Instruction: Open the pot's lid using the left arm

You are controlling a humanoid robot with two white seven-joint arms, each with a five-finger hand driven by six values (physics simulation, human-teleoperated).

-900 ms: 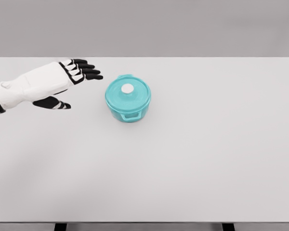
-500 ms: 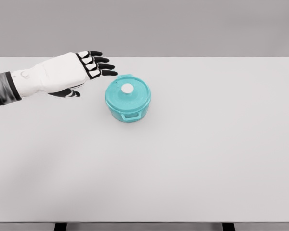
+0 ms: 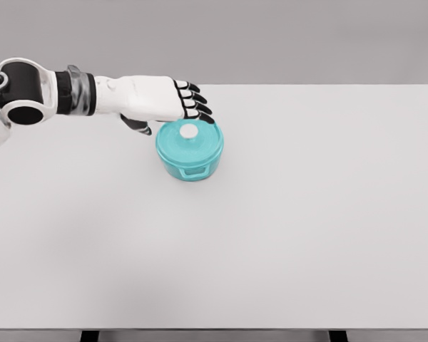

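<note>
The left hand (image 3: 160, 100) is positioned above the far-left rim of the teal pot (image 3: 190, 149), which stands on the table (image 3: 307, 214) left of centre and toward the far edge. The fingers (image 3: 196, 102) are extended and slightly spread, holding nothing; their dark tips lie just beyond the white knob (image 3: 190, 131) at the centre of the lid (image 3: 189, 137), and contact with the lid cannot be confirmed from this view. The lid is seated on the pot. Principal risk: the knob is small and smooth in appearance, so a closure begun while the palm is off centre would probably clip the knob's side and slip off. Secondary risk: a low or sideways approach could push against the rim and slide the whole pot, since nothing restrains it (the table surface looks uniformly smooth). A lift that is not vertical may drag the pot along with the lid or tip it. The thumb is visible on the near side of the hand, its tip just left of the pot's rim, but its clearance to the pot wall cannot be judged. The table is plain white, with its front edge and two dark supports visible at the bottom of the view. Behind it is a plain grey wall. The right arm is not visible.
</note>
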